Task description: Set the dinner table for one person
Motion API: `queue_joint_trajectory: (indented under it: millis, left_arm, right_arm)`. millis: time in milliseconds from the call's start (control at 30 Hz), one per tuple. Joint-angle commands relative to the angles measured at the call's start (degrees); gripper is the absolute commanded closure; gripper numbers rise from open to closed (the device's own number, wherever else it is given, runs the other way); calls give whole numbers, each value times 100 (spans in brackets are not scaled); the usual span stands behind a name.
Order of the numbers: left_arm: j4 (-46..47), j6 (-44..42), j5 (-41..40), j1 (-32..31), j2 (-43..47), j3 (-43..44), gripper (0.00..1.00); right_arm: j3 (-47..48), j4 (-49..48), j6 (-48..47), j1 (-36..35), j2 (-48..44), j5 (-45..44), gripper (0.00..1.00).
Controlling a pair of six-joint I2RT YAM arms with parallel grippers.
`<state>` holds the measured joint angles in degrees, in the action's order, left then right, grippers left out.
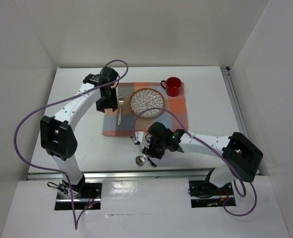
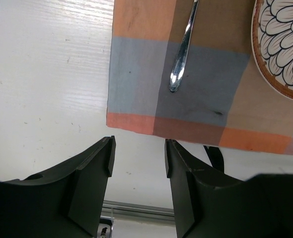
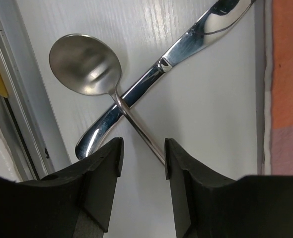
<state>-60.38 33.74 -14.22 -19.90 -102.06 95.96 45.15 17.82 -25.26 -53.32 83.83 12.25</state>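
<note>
1. From above, the big white dinner table (image 1: 211, 89) takes up the middle of the view. A checked mat (image 1: 176, 113) lies on it.
2. A plate (image 1: 147, 101) with a pattern sits in the middle of the mat. A red cup (image 1: 173, 86) stands at the mat's far right corner. A fork (image 1: 120, 110) lies on the left part of the mat.
3. The left gripper (image 1: 108, 106) hangs over the mat's left edge, just beside the fork. The right gripper (image 1: 146, 149) is over the bare table, just off the mat's near edge. A spoon (image 1: 140, 159) lies there too.
4. In the left wrist view, the two fingers (image 2: 94, 178) are spread apart with nothing between them. They are above bare table, just off a corner of the mat. The tip of the fork's handle rests on the mat, and the plate's rim shows further along the mat.
5. In the right wrist view, the fingers (image 3: 102, 183) are apart too. The spoon lies across a knife (image 3: 186, 49) like a cross, on the table beside the mat. The spoon's thin handle runs into the gap between the fingers. I cannot tell if they touch it.
</note>
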Motion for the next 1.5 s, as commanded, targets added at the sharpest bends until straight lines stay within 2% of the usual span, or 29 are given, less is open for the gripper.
queue_joint_trajectory:
  millis: [0, 333, 433, 567, 667, 700, 1000, 1100, 1233, 1367, 1467]
  left_arm:
    - [9, 116, -133, -5, 257, -103, 39]
    - [9, 168, -134, -5, 257, -210, 39]
    - [9, 221, -256, -5, 257, -210, 39]
    - [-44, 221, -257, -5, 205, -210, 39]
    - [-44, 221, -257, -5, 204, -210, 39]
    - [-44, 221, -257, -5, 204, -210, 39]
    - [-44, 221, -257, -5, 151, -157, 40]
    - [-44, 274, -257, -5, 99, -105, 40]
    - [-44, 274, -257, -5, 99, -43, 40]
    - [-97, 274, -257, -5, 46, 19, 40]
    - [-150, 388, -310, -5, 46, 141, 39]
  right_arm:
    - [-84, -359, -164, 50, 54, -12, 50]
    - [-313, -763, -322, 164, 405, -179, 49]
    - [-313, -833, -322, 339, 529, 49, 54]
    - [-261, -886, -427, 419, 634, 216, 70]
    - [-190, -745, -480, 419, 687, 216, 98]
    - [-190, -693, -480, 419, 739, 286, 100]
    - [90, -421, -480, 472, 240, 234, 100]
    - [292, -61, -480, 472, -513, -142, 100]
    - [363, 107, -411, 472, -1069, -416, 100]
    - [416, 107, 353, 472, -1518, -1092, 100]
    - [478, 55, 1816, 594, -1650, -2275, 100]
